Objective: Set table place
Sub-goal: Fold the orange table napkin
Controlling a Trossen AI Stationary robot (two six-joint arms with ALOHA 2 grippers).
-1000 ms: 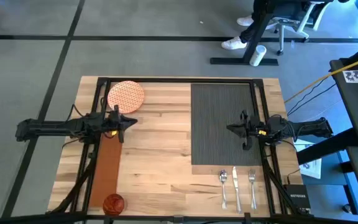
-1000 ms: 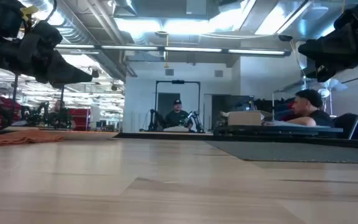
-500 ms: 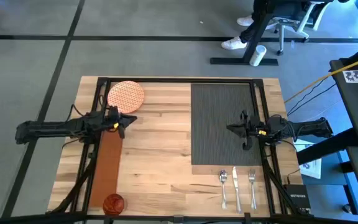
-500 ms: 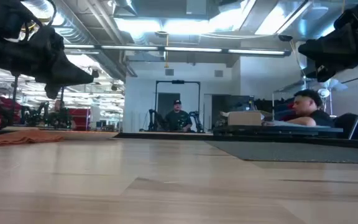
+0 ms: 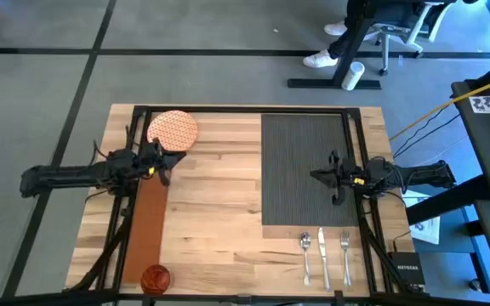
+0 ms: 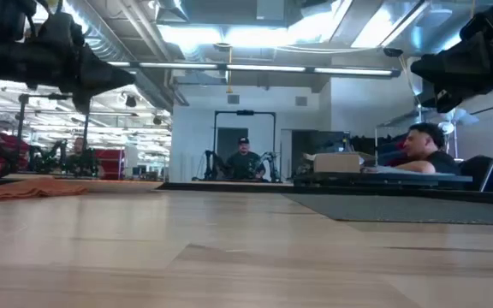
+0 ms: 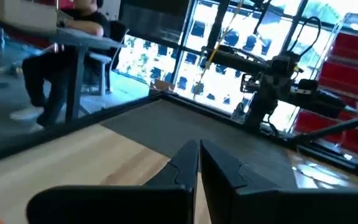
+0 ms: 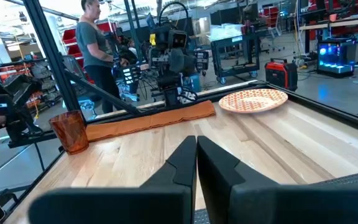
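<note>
Napkin partly hidden under left gripper

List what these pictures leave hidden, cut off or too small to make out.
- Napkin: in the high view the left arm hides its far end.
- Cup: the high view shows only its top, not what is inside.
- Spoon, knife and fork: absent from the low view; too small for detail in the high view.
- Plate: only a bit of its edge in the left wrist view.

Bare table lies open between napkin and placemat; the plate, cup and cutlery crowd the corners.
</note>
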